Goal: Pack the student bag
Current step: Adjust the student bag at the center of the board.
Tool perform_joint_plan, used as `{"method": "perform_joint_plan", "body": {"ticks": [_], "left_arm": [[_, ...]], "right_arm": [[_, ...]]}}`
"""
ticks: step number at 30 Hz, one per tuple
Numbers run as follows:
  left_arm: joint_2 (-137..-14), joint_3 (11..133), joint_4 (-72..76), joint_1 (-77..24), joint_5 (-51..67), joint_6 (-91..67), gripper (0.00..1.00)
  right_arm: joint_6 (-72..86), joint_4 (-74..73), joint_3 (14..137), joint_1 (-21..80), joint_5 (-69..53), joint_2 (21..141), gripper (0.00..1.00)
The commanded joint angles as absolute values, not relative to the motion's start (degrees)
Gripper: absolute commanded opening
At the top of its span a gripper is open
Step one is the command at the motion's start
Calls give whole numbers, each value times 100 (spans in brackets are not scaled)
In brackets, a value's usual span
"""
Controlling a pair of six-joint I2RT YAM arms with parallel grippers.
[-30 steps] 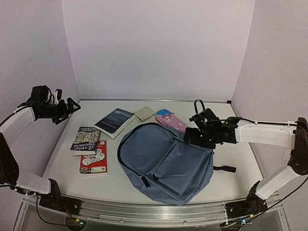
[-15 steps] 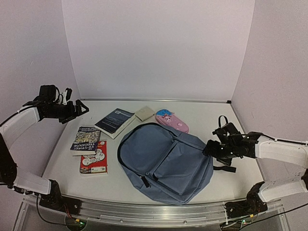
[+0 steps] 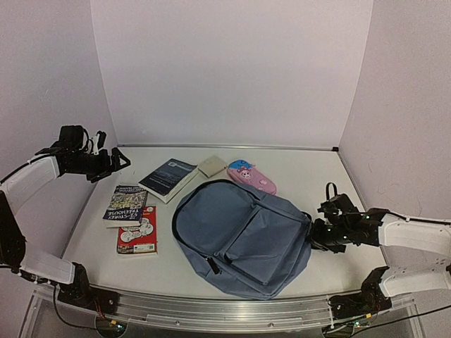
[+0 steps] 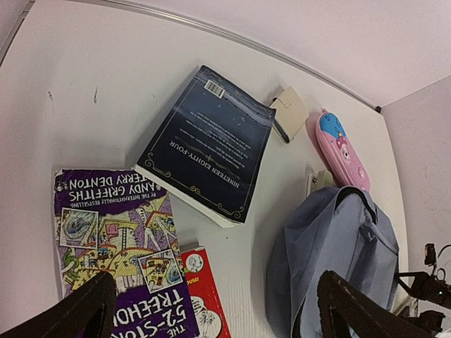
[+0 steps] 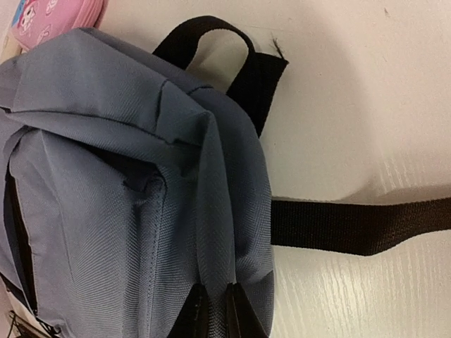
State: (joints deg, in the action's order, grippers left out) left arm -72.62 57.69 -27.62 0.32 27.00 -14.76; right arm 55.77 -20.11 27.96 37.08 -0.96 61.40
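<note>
That student bag (image 3: 239,236) lying flat in the middle of the table (image 3: 317,169) looks soft, floppy and light, so the right gripper (image 5: 215,310) pinched on its side fold just bunches fabric, and the wide-open left gripper (image 3: 118,160) should probably grab the carry loop (image 5: 211,32).

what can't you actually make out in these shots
Inside of the student bag: every view shows only its outer fabric.
Red book: in the top view it lies partly under the purple book; in the left wrist view the bottom edge cuts it off.
Small beige item: too small in the top view to identify.
Black strap: in the right wrist view its end runs off the right edge.
</note>
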Motion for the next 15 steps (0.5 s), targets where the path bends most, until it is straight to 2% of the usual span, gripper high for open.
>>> {"method": "perform_joint_plan", "body": {"ticks": [1, 8, 15], "left_arm": [[-7236, 5876, -2733, -95, 2773, -1334, 100], [-7215, 5860, -2694, -173, 2916, -1285, 100], [-6986, 5818, -2734, -550, 2783, -1200, 99]], "right_arm": [[5217, -1769, 3273, 3722, 730, 6428, 3], [4427, -1736, 4352, 3521, 1935, 7478, 0], [3486, -1012, 5360, 2832, 1510, 8769, 0]]}}
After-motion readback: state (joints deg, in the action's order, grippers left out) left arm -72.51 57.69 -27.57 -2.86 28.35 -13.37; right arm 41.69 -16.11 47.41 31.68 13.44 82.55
